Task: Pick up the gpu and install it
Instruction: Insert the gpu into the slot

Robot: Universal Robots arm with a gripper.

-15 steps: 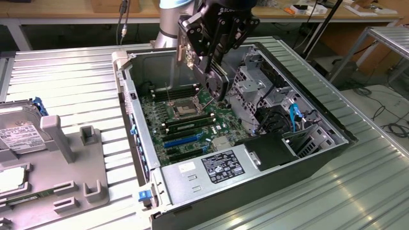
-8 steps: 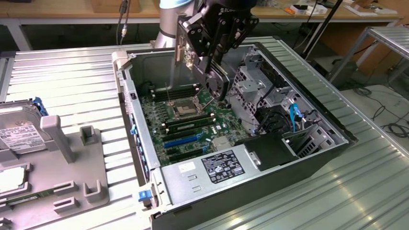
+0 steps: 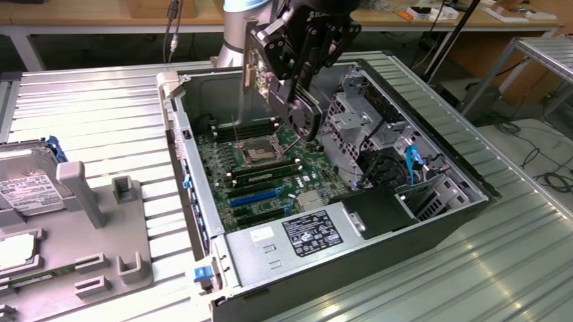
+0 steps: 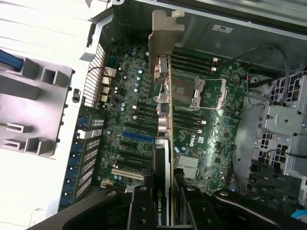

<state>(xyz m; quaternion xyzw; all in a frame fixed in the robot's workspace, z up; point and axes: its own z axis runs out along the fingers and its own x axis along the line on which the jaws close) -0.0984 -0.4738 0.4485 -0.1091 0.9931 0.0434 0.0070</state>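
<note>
Black end effector (image 4: 165, 194) grips gpu (image 4: 162, 67) above motherboard (image 4: 127, 112).

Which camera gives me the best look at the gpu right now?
The wrist view: the gpu, held in the gripper above the motherboard, shows edge-on along its length up to its metal bracket. In the exterior view the gripper hides part of it.

Surface: we see a ribbed metal table (image 3: 98, 100) | middle of it: we find an open computer case (image 3: 434, 225) lying on its side | toward the exterior view's left: we note a grey plastic tray (image 3: 98, 221), near the case.
</note>
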